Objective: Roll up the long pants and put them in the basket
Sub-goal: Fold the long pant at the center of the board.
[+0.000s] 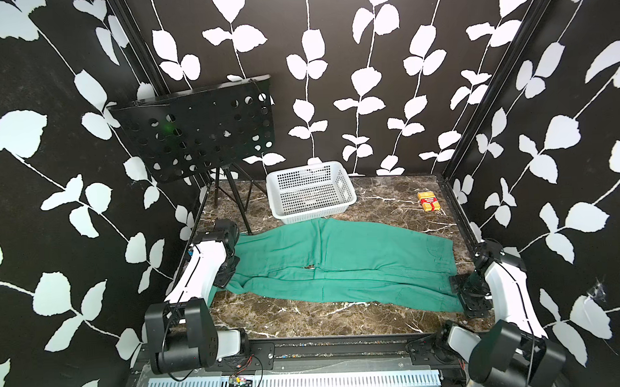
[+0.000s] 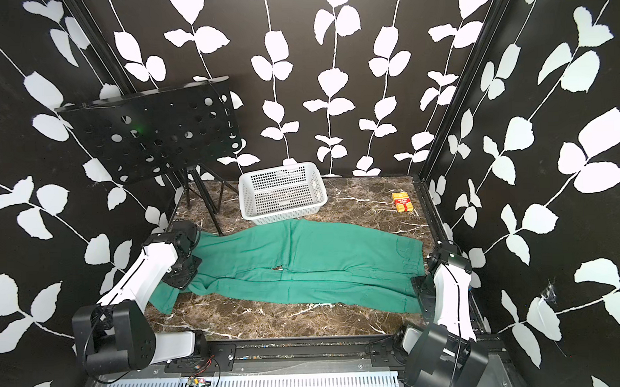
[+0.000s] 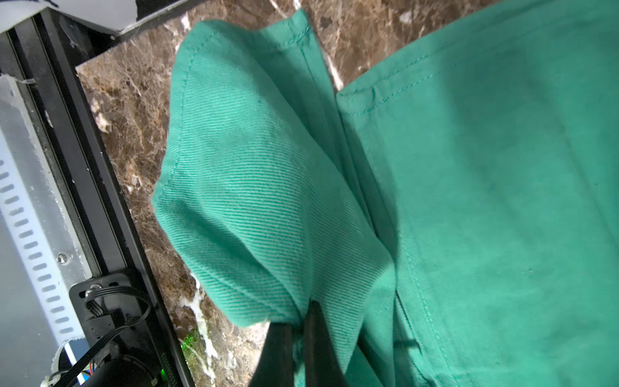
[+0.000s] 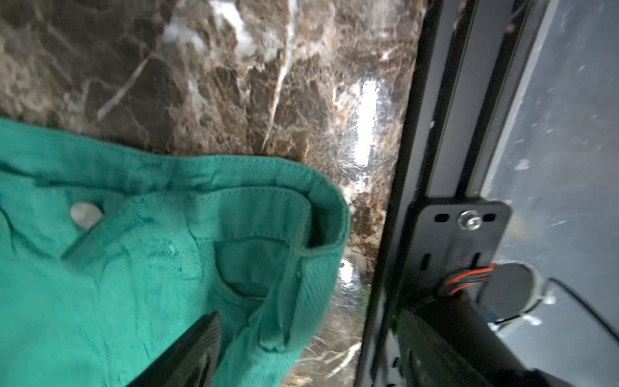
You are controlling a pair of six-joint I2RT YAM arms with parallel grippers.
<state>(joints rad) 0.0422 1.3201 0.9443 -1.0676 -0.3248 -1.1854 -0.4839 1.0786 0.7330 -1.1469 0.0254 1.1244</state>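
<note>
Left pincer (image 3: 299,323) pinches a leg hem (image 3: 234,167); right pincer (image 1: 470,295) hangs spread over the waistband (image 4: 234,174).
Flat across the surface (image 1: 306,318), left edge to right, the long pants (image 1: 339,260) look unrolled; next, probably, fold them lengthwise.

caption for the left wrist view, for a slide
Left gripper pinching a leg end of the long pants above the marble table.

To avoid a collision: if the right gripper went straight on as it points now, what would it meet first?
Probably the pants at their waist, just ahead of the right gripper; the table lies beneath. Depth is unclear.
</note>
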